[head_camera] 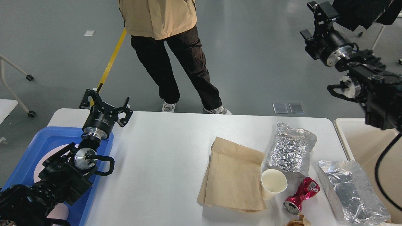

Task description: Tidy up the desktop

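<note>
White counter (163, 163) across the lower two thirds of the frame, far edge running left to right just below the middle, rounded corners at upper left and upper right.

Left claw (105, 102) at middle left, above the counter's far left corner, fingers spread wide, nothing between them. Left arm rising from the lower left corner over a blue tray (34, 147) lying on the counter's left end.

Right claw (315, 18) at the upper right of the frame, raised well clear of the counter, seen against the grey floor. Fingers dark and partly end-on; open or closed, cannot tell. Nothing visibly held.

On the right half of the counter: a flat brown paper bag (234, 179) in the lower centre; a white paper cup (274, 185) just right of it, touching its edge, mouth facing up; a crumpled foil bag (292, 149) above the cup; a crushed red can (301, 194) on its side, just right of the cup; a second foil bag (348, 191) at the lower right, along the counter's right edge. Cream bin (364, 135) beside the counter at the far right.

A person (176, 47) in a tan jacket and dark trousers standing at the far side, top centre.
</note>
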### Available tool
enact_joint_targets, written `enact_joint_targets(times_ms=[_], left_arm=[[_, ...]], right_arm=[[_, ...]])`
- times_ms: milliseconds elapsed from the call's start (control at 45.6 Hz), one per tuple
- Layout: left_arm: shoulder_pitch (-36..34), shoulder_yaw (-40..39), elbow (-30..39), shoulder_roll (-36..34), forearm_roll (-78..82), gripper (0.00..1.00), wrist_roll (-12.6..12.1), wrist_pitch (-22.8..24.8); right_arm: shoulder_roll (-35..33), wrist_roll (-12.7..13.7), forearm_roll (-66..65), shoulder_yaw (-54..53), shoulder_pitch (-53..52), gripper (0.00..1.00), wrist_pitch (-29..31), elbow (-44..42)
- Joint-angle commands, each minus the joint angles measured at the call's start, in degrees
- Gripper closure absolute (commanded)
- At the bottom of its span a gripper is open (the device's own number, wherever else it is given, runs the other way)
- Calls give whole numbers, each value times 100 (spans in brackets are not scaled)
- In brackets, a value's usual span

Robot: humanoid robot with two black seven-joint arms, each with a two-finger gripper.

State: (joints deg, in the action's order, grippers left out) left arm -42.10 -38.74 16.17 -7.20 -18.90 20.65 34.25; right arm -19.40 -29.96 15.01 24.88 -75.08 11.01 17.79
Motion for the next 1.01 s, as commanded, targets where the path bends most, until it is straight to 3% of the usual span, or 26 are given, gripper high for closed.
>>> enact_joint_targets(times_ms=[0, 175, 329, 460, 504, 680, 767, 986], left_arm=[[0, -2, 0, 0, 1, 1, 0, 2], [0, -2, 0, 0, 1, 1, 0, 2], [0, -2, 0, 0, 1, 1, 0, 2], [0, -2, 0, 0, 1, 1, 0, 2], [0, -2, 0, 0, 1, 1, 0, 2], [0, -2, 0, 0, 1, 1, 0, 2], [0, -2, 0, 0, 1, 1, 0, 11], [0, -2, 9, 0, 1, 1, 0, 11]], right_arm=[[-441, -1, -6, 1703, -630, 0, 138, 697], [-1258, -1, -6, 2398, -1290, 0, 612, 2061], [-1294, -1, -50, 3365, -1588, 0, 1640, 2597], [-1268, 104, -182, 3401, -1992, 0, 1931, 3782], [-1329, 481, -515, 3427, -2344, 0, 1922, 4407], [-1321, 1896, -1280, 3646, -2924, 0, 1913, 5032], [-1250, 2450, -1307, 3919, -3310, 0, 1966, 5418], [-1118, 2539, -1263, 4025, -3864, 0, 1975, 6534]])
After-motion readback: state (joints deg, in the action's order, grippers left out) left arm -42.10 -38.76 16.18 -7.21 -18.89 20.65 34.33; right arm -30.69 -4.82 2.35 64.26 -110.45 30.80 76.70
